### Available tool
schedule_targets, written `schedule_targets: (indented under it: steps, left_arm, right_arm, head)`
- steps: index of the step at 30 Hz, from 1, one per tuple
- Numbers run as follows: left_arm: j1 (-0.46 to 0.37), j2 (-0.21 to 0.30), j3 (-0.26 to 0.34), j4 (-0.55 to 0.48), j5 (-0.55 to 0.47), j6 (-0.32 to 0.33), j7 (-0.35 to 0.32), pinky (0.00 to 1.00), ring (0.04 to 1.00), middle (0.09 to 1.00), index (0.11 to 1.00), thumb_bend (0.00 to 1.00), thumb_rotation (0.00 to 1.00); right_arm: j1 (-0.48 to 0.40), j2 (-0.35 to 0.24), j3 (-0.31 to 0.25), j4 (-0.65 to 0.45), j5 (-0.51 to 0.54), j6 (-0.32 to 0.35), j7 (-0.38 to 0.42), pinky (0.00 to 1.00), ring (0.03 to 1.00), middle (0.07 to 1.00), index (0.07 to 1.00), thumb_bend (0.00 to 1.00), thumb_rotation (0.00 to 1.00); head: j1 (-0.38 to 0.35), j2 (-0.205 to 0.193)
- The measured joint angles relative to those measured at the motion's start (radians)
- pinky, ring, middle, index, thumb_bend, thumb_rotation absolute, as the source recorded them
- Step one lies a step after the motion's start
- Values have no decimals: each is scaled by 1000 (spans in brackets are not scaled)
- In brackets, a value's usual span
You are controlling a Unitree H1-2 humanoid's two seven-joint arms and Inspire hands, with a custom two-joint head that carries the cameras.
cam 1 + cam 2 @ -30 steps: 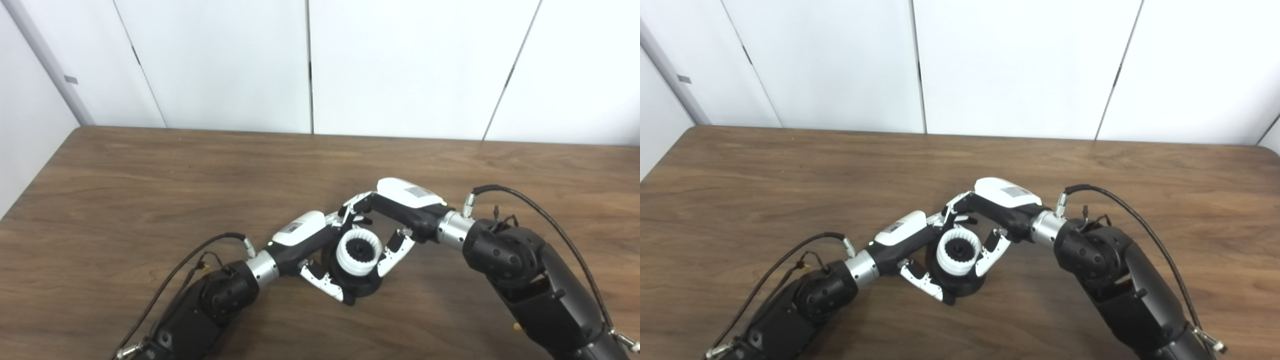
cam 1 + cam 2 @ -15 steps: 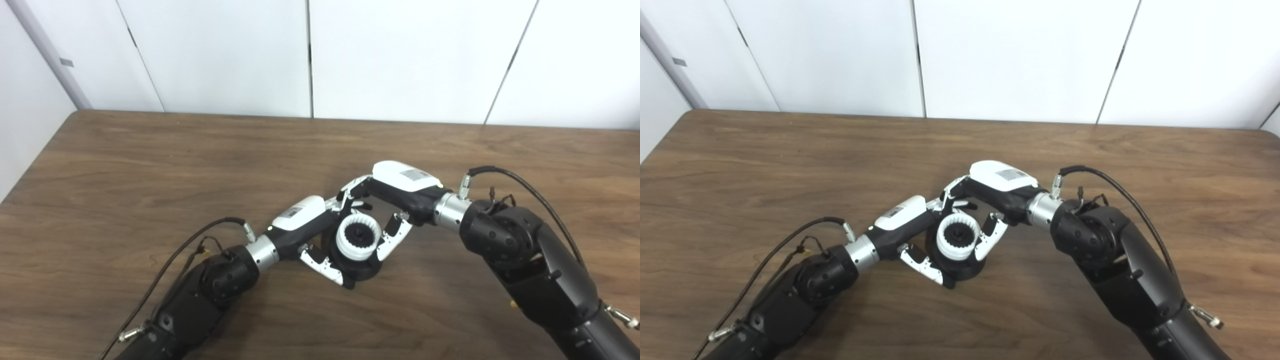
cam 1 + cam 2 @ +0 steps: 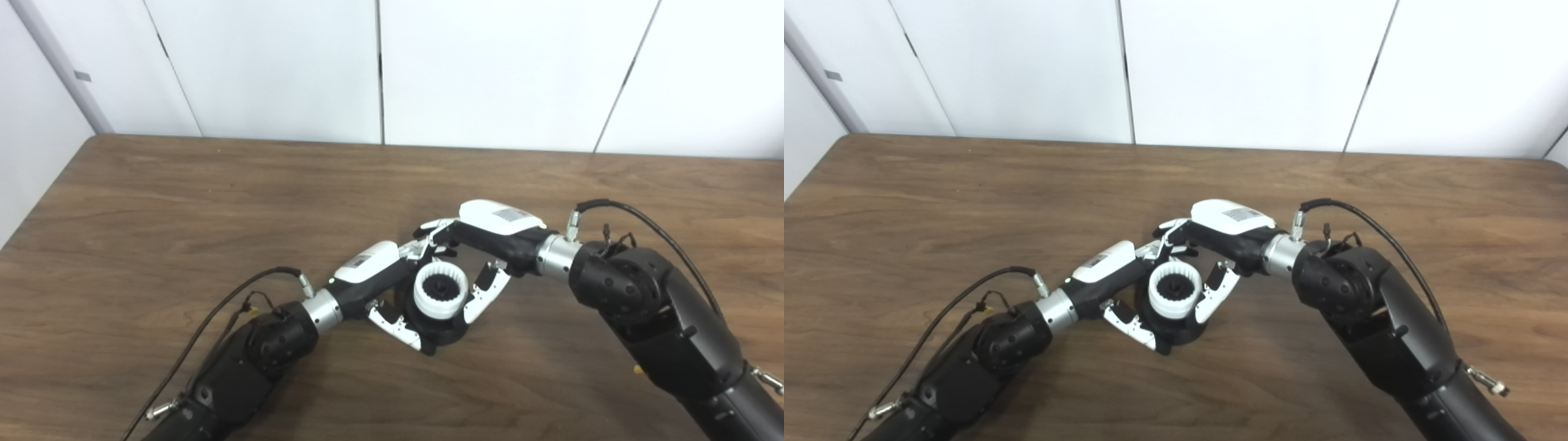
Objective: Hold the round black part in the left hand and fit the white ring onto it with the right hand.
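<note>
Nearest the camera, both black forearms are seen entering from the bottom edge, left arm w/ a cable looped beside it, right arm w/ a cable arched over its wrist. At mid-desk point(image 3: 184, 202) the two hands are brought together around the parts. The black part point(image 3: 442, 331) is gripped by the left hand point(image 3: 383, 285): thumb is laid along its near-left side, fingers point(image 3: 422, 248) are curled round its far side. The ring point(image 3: 440, 291), white w/ a toothed inner edge, is seated on top of the black part, a dark hub visible in its centre. The right hand point(image 3: 490, 245) is held just over and beside the ring; its thumb is set against the ring's right side, its fingers reach over the far rim, so approx. closed on the ring. Whether the ring is pressed fully home cannot be told. Beyond the desk, white wall panels point(image 3: 490, 67) are seen.
</note>
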Motion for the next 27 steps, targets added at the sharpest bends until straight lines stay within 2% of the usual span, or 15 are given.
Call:
schedule_targets:
  steps: [11, 20, 24, 27]
  left_arm:
    - [0, 0, 0, 0, -2, 0, -1, 969, 1000, 935, 485, 521, 75]
    - [0, 0, 0, 1, -2, 0, -2, 956, 1000, 932, 485, 521, 75]
    - [-2, -2, 2, 1, 0, 0, -1, 950, 1000, 930, 485, 521, 75]
    - [-1, -2, 2, 1, 2, 0, -1, 960, 1000, 927, 485, 521, 75]
  right_arm:
    - [1, -8, 0, -15, 0, 8, 15, 742, 872, 899, 892, 953, 215]
    - [5, -12, -5, -24, 1, 11, 19, 742, 866, 895, 901, 916, 191]
    - [17, -11, -27, -36, 11, 17, 19, 734, 860, 891, 913, 885, 180]
    - [29, -12, -67, -50, 16, 22, 17, 723, 854, 893, 930, 871, 164]
  head:
    - [-5, 5]
    - [-5, 9]
    - [-5, 9]
    - [-5, 9]
